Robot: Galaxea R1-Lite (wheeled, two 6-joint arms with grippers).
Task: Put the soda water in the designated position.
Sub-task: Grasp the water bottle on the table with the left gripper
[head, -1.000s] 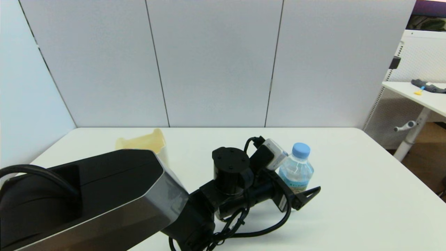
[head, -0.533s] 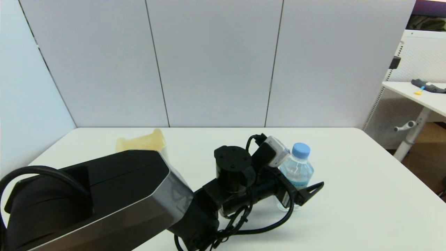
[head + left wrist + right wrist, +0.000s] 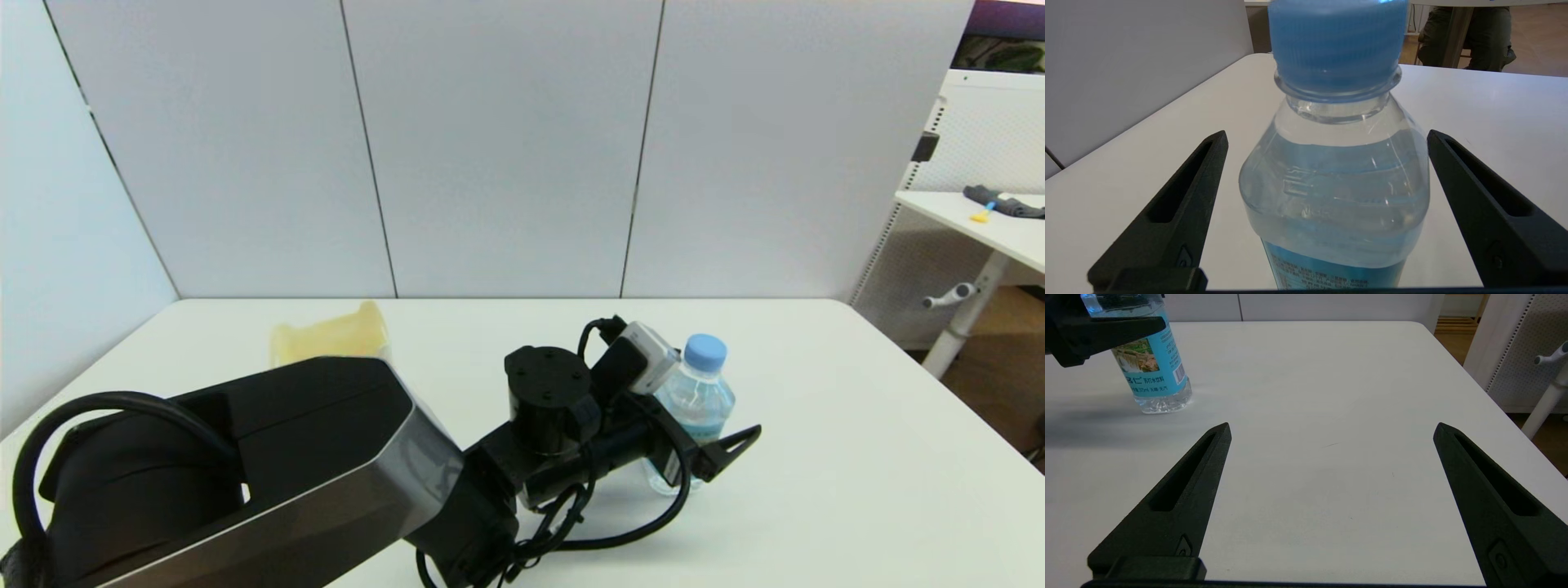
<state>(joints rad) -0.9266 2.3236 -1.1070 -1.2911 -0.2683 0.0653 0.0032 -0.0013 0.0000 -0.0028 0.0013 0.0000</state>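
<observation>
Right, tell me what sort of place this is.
Most likely an office or lab test bay: a white table closed in by grey partition panels, with a height-adjustable desk beyond. The left gripper is open around the bottle.

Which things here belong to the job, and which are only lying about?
For the job:
- soda water, upright on the table
- left gripper, open around the bottle, not touching it

Not in use now:
- cream bin, behind the left arm
- right gripper, open over bare table
</observation>
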